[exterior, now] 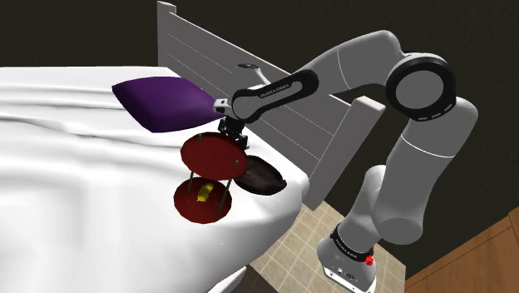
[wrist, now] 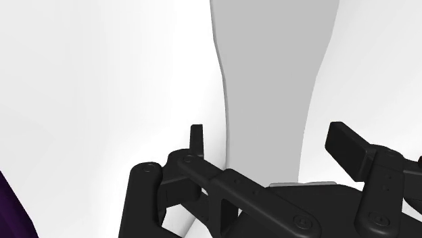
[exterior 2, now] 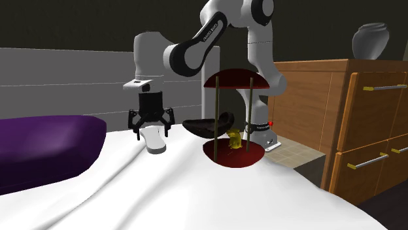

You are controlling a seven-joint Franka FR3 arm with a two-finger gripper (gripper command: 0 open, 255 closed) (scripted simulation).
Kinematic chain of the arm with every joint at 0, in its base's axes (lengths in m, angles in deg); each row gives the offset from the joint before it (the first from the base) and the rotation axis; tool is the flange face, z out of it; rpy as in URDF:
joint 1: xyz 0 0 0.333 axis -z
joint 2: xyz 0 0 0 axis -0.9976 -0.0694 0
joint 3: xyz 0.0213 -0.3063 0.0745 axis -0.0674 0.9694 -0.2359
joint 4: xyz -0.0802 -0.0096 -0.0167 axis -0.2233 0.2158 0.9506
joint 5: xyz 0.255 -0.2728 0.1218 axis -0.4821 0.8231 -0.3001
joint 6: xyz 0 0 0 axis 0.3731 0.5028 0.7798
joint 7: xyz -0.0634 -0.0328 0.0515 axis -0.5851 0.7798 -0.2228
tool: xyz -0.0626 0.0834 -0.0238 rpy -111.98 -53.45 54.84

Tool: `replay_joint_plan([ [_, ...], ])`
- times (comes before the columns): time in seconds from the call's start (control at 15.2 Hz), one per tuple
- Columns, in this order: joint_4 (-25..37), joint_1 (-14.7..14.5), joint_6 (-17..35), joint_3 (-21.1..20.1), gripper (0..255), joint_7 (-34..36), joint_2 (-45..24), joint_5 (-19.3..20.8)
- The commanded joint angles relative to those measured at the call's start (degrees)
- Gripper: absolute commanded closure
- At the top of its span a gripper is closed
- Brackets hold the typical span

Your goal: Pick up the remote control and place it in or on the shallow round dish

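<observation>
Grey remote (wrist: 274, 88), long axis running between parted fingers (wrist: 346, 143)

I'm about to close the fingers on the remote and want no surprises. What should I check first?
1. Gripper open: ok.
2. Remote lies between the fingers, untouched: ok.
3. Fingers low enough to clamp its sides: cannot tell.
4. Dark dish sits upright on the bed: ok.
5. Room around the red tiered stand: not ok, it stands close by the gripper.

White arm (exterior: 416, 141) over white bed (exterior: 83, 191), purple pillow (exterior: 162, 104), red two-tier stand (exterior: 210, 156), dark dish (exterior: 259, 175) beside it
</observation>
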Motion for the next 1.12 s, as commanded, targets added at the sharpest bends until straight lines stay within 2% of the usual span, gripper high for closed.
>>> replay_joint_plan([
  [0.0, 0.0, 0.0, 0.1, 0.0, 0, 0.0, -0.1, 0.0],
  [0.26, 0.0, 0.0, 0.1, 0.0, 0, 0.0, -0.1, 0.0],
  [0.33, 0.0, 0.0, 0.1, 0.0, 255, 0.0, -0.1, 0.0],
  [0.92, 0.0, 0.0, 0.1, 0.0, 255, 0.0, -0.1, 0.0],
  [1.06, 0.6, -0.1, -1.4, 0.1, 255, 0.2, 0.8, 0.3],
])
